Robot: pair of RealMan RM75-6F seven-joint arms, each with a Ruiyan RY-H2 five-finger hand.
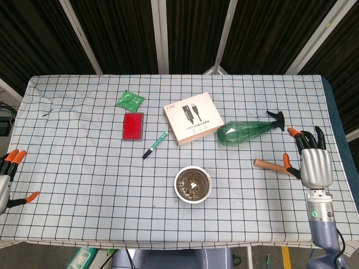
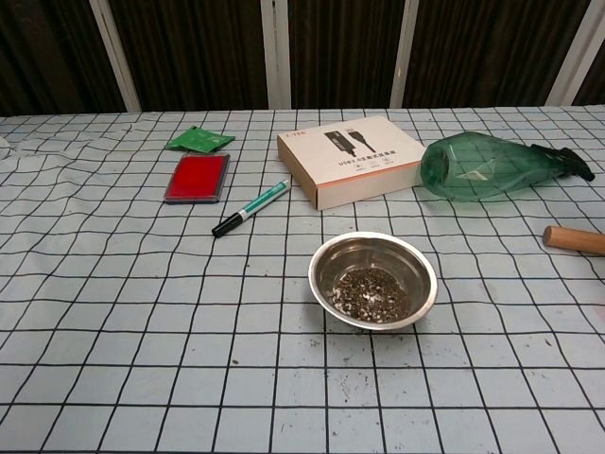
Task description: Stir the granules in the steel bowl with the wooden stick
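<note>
Checked table (image 1: 84, 168), bowl (image 1: 192, 184) of granules (image 2: 371, 288) at centre.
Right hand (image 1: 314, 162) spread, empty; stick (image 1: 270, 165) lying beside its thumb, bowl beyond.

Both views are evenly and brightly lit from above, with soft, faint shadows. The background behind the table (image 1: 67, 168) stays dark. The steel bowl (image 2: 372, 280) shows mild glare on its rim. Focus is sharp throughout.

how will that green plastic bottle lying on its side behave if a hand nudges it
The green plastic bottle looks see-through and empty, so probably light and easy to shove. Lying on its rounded side, it may roll, though the black nozzle could stop it. Its thin walls would likely flex.
</note>
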